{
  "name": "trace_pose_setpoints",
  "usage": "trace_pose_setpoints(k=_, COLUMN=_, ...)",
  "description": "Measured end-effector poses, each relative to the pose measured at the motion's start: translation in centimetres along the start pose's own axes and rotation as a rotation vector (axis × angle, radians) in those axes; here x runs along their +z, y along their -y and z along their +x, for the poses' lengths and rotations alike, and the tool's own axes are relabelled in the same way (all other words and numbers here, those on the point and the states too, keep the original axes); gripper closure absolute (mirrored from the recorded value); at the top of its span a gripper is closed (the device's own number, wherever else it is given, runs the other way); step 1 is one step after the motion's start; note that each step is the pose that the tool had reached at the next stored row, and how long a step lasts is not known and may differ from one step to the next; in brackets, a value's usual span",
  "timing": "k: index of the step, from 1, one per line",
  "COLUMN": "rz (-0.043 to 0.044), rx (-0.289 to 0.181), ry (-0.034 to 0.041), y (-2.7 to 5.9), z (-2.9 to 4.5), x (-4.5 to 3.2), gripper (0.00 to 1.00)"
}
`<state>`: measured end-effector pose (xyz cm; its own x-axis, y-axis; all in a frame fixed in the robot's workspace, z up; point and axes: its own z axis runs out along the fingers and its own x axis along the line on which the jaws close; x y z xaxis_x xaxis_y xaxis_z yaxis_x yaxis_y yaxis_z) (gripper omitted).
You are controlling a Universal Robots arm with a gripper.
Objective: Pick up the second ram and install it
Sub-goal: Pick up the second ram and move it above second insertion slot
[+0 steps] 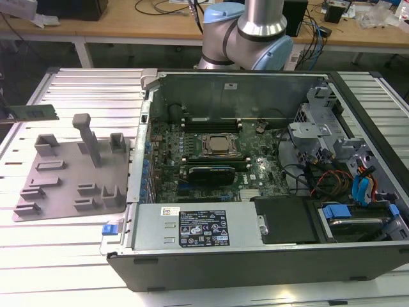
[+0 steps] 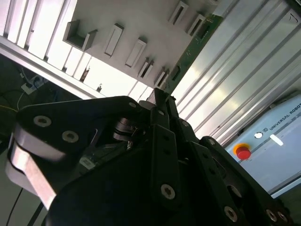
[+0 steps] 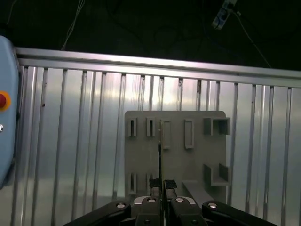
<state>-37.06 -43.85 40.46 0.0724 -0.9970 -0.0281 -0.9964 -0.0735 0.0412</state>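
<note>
The exterior view looks down from high and well back over the bench (image 1: 64,256), grey plate (image 1: 64,185) and open computer case (image 1: 243,102). Both wrist views share that plate: the first wrist view faces straight down on it (image 3: 174,155) past the end effector (image 3: 161,187), while the second wrist view slants across it (image 2: 141,19) from close behind the end effector (image 2: 162,96).

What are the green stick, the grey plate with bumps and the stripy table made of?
The green stick, the ram, looks like circuit board: flat green sheet carrying small dark chips. The plate is probably plastic: dull, even grey with blocks moulded in one piece. The table seems to be metal, likely aluminium: silvery ribbed slats that shine under the light.
</note>
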Motion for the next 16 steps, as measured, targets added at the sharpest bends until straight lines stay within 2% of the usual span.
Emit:
trace_pose_setpoints(k=2, rz=-0.0001, rx=0.0, ry=0.0, y=-0.01, z=-0.01, x=-0.19, gripper=0.89)
trace_pose_setpoints(k=8, rz=-0.0002, rx=0.0, ry=0.0, y=-0.05, z=-0.05, x=-1.47, gripper=0.89)
trace_pose_setpoints(k=13, rz=-0.0002, rx=0.0, ry=0.0009, y=-0.04, z=-0.05, x=-1.57, gripper=0.89)
trace_pose_setpoints(k=15, rz=-0.0002, rx=0.0, ry=0.0008, y=0.72, z=0.01, x=-1.6, gripper=0.89)
trace_pose_setpoints(k=16, rz=-0.0001, rx=0.0, ry=0.0009, y=1.43, z=0.06, x=-1.62, gripper=0.89)
